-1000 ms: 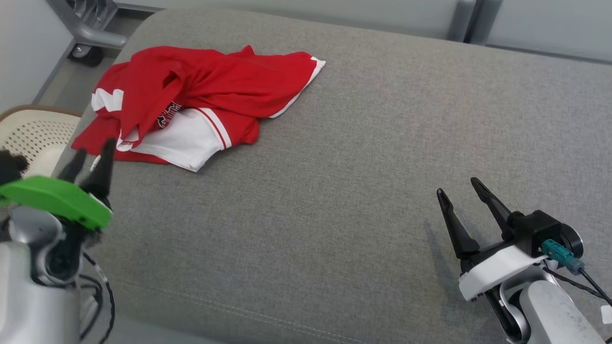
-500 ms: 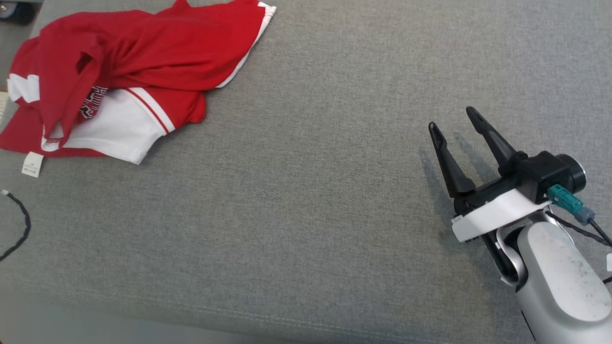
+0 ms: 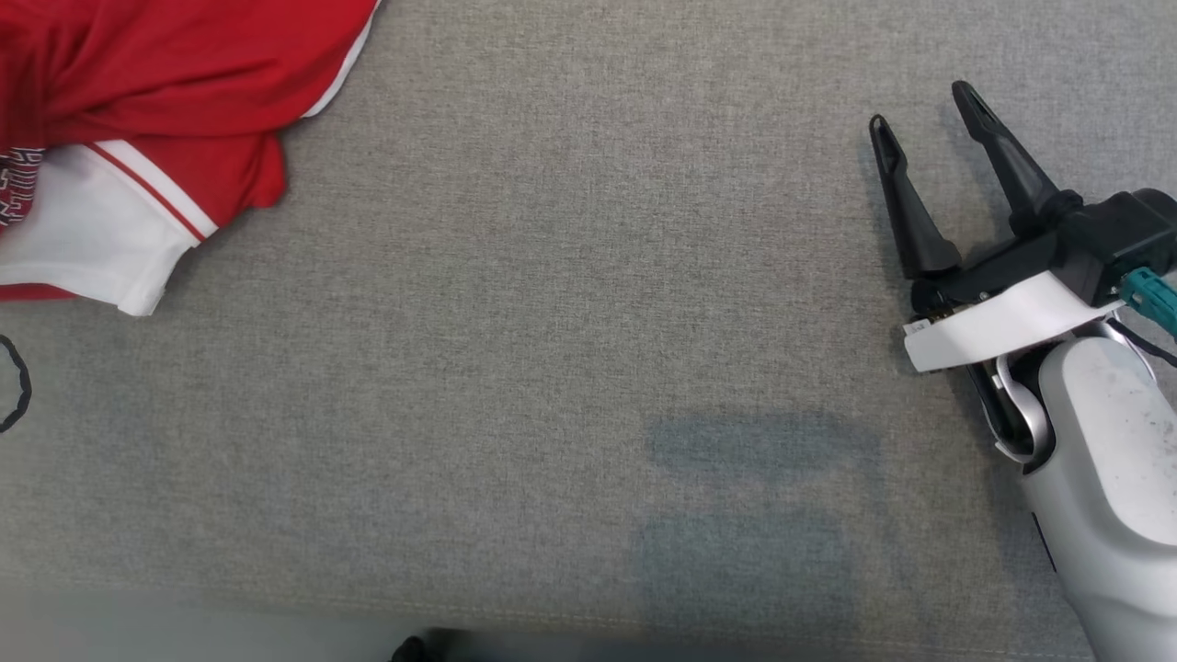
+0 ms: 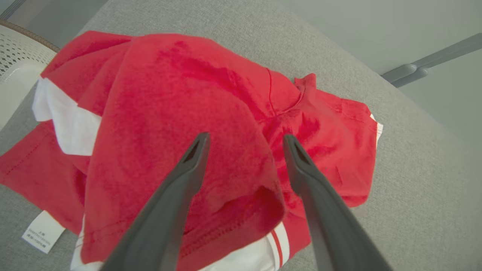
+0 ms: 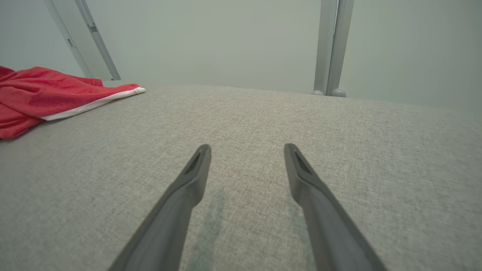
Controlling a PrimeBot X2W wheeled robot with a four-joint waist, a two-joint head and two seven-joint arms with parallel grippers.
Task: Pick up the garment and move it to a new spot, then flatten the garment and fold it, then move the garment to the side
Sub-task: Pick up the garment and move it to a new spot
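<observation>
You are looking down on a broad grey upholstered surface (image 3: 552,322), which is taking up nearly all of the head view. The garment (image 3: 165,74), a red shirt with white panels and trim, is lying crumpled at that view's upper left corner, running off the frame. In the left wrist view the garment (image 4: 169,113) is spreading in loose folds across the grey fabric, close to the surface's edge, where a cream perforated object (image 4: 19,56) is showing beside it.

Your right gripper (image 3: 919,107) is sitting at the right of the head view, well apart from the shirt, with its two dark fingers standing wide and nothing between them. In its own wrist view the right gripper (image 5: 246,147) is pointing over bare fabric (the shirt (image 5: 45,94) is lying far off to that view's left).

Your left gripper (image 4: 245,136) is hanging over the red folds, fingers spread wide and holding nothing; whether the tips are touching the cloth, you cannot tell.

A small white label (image 4: 42,231) is lying flat beside the shirt's hem.
</observation>
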